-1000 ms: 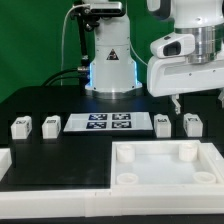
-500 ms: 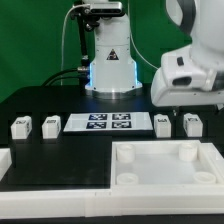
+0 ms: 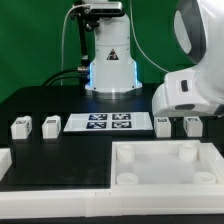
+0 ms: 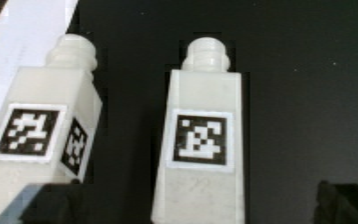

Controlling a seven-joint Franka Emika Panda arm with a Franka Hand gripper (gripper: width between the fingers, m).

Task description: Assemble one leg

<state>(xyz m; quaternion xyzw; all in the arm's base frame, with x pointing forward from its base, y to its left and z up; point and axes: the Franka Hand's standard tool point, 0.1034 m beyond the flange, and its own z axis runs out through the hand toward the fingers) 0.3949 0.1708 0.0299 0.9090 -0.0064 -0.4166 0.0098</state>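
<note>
1. The jaws stand wide apart and hold nothing. In the wrist view only their dark, blurred fingertips show at the picture's edge.
2. The leg lies flat on the black tabletop, directly beneath the jaws and between the two fingertips. Its tag faces up and its rounded peg is at the far end.
3. A neighbouring leg lies parallel and just beside it, with only a narrow dark gap between them. It seems to sit partly under one fingertip.
4. The main risk, as I judge it, is that a straight descent sets that fingertip on the neighbour instead of in the gap. That would knock it aside or jam the jaws short of the tabletop.
5. A second risk is that closing catches both legs, or that an off-centre grip lets the leg twist or tip.
6. Only the wrist view shows the fingertips. In the exterior view the white hand housing hides the jaws, so their opening cannot be read there.
7. Only the exterior view shows what lies away from the jaws. Two spare legs lie well apart, to the left of the marker board, and the tray-like part lies on the near side.
</note>
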